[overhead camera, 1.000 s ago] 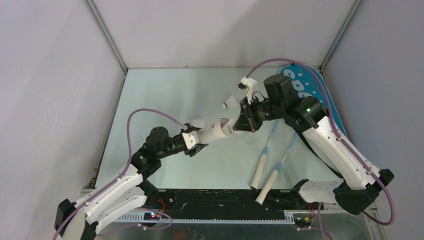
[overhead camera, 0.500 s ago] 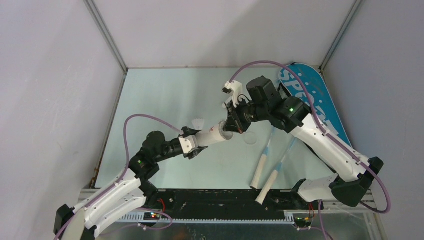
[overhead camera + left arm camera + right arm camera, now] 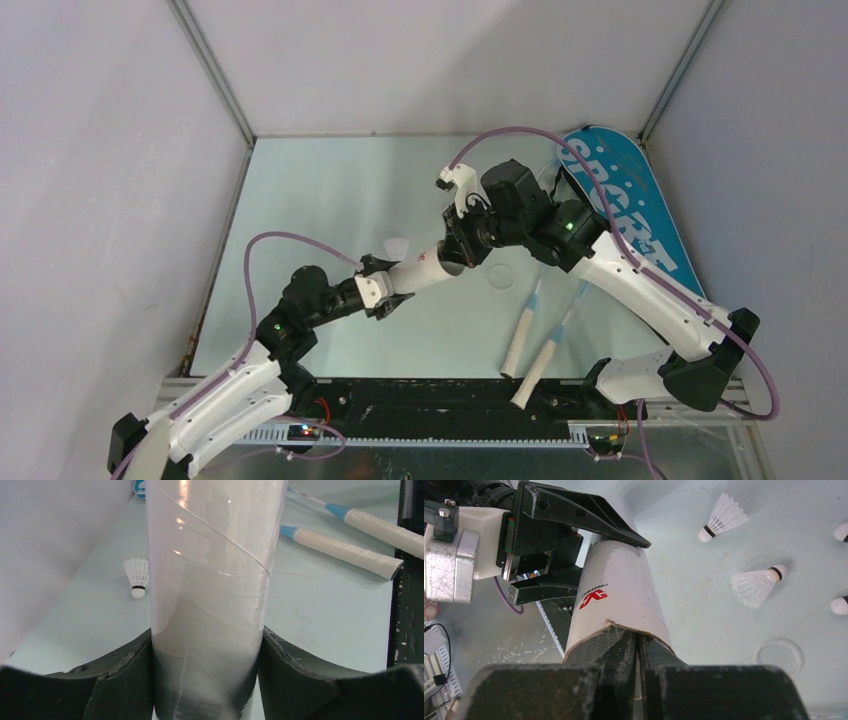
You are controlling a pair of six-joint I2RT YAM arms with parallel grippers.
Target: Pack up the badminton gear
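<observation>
Had the long white tube (image 3: 425,268) slanted over the table (image 3: 330,190), middle clamped between the left gripper (image 3: 385,285) fingers. Saw the right gripper (image 3: 458,250) pinched shut, tips poked into the tube's open mouth. Spotted several shuttlecocks nearby, 2 rackets (image 3: 519,342) rightward, blue bag (image 3: 630,210) at the far right.

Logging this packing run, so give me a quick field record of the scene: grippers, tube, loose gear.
left gripper: clamped around the white tube
right gripper: shut, tips at the tube's open end
shuttlecocks: several loose on the table
rackets: on the table, side by side, handles toward the arms
blue bag: far right of the table
</observation>
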